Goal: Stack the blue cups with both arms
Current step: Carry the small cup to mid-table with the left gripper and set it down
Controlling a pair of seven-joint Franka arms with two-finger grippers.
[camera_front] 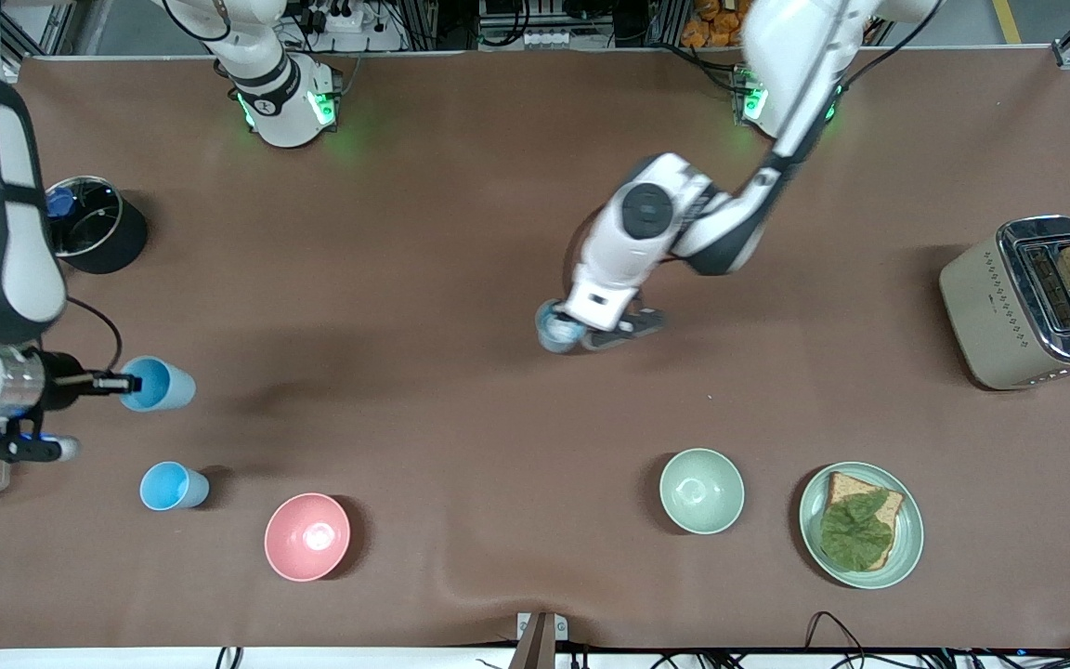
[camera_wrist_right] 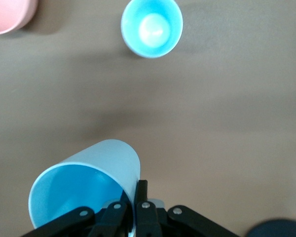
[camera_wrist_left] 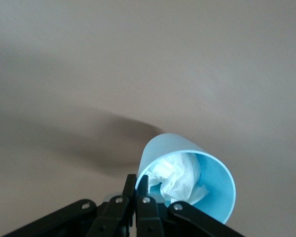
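Note:
My right gripper (camera_front: 126, 382) is shut on the rim of a sky-blue cup (camera_front: 161, 384) and holds it tilted above the table at the right arm's end. In the right wrist view its fingers (camera_wrist_right: 142, 190) pinch the cup's wall (camera_wrist_right: 96, 165). A second blue cup (camera_front: 173, 486) stands upright on the table, nearer the front camera, and shows empty in the right wrist view (camera_wrist_right: 152, 27). My left gripper (camera_front: 574, 327) is shut on the rim of a third blue cup (camera_front: 554, 331) over the middle of the table. That cup (camera_wrist_left: 214, 185) holds crumpled white paper (camera_wrist_left: 175, 175).
A pink bowl (camera_front: 306, 536) and a pale green bowl (camera_front: 701, 491) stand near the front edge. Beside the green bowl is a plate (camera_front: 906, 539) with bread and lettuce. A toaster (camera_front: 1009, 307) stands at the left arm's end. A black pot (camera_front: 98, 228) stands by the right arm.

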